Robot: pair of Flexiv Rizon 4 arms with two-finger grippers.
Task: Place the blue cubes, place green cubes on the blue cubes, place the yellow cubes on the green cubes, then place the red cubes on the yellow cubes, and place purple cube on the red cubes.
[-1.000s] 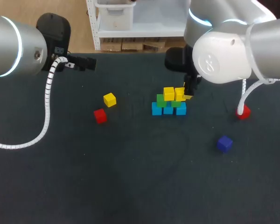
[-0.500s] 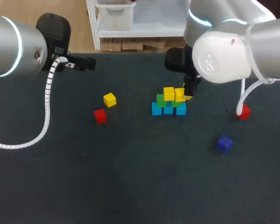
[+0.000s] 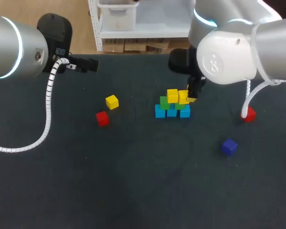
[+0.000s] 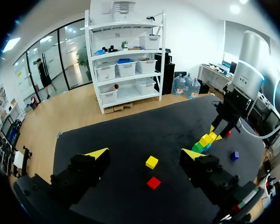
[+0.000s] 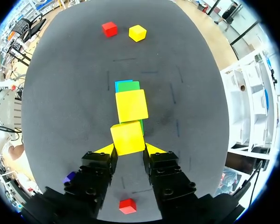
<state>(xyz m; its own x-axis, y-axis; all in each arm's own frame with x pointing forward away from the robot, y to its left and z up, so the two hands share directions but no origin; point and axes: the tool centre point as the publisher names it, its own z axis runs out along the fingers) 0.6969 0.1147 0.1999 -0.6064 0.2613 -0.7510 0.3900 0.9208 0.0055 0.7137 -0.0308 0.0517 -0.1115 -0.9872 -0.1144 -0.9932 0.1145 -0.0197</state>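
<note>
Yellow cube sits clamped in my right gripper on the green cubes; my left gripper hangs well apart, jaws wide

Eleven cubes are on the desk. Three blue cubes make the bottom row of the stack at the centre. Two green cubes lie on them. There are three yellow cubes: two atop the green, one loose to the left. Two red cubes lie apart, one left, one right. One purple cube is at the near right.
</note>
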